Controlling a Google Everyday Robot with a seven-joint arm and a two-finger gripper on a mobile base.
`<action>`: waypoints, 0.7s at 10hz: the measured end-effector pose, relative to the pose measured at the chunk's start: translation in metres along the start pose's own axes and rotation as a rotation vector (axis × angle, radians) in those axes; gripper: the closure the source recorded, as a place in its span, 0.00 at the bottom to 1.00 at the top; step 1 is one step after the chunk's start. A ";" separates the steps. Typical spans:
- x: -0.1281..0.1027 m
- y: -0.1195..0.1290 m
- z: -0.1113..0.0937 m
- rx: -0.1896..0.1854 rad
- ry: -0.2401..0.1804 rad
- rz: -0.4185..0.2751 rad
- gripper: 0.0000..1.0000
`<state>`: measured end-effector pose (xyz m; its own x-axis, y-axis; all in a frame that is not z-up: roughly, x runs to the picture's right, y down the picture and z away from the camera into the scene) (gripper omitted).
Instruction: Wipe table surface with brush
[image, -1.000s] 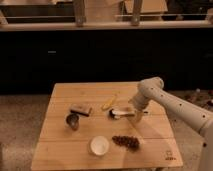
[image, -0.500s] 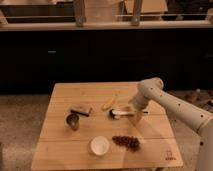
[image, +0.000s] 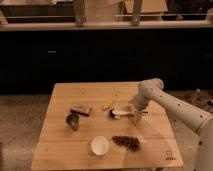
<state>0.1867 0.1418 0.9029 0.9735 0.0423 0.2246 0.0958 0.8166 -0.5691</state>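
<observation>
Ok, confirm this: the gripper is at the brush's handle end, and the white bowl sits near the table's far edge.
Not quite. The camera view shows the white bowl near the front edge of the table; the gripper is at the brush's handle end.

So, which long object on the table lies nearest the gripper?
The brush, white-handled with a dark head: the gripper is at its handle end. The yellow banana and dark block lie farther away.
</observation>
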 end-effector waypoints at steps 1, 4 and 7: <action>0.001 0.000 0.000 0.000 0.000 0.007 0.21; 0.003 -0.001 0.001 0.001 0.000 0.022 0.29; 0.007 -0.001 0.001 0.002 0.001 0.035 0.43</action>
<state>0.1933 0.1416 0.9062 0.9765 0.0708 0.2037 0.0608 0.8159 -0.5750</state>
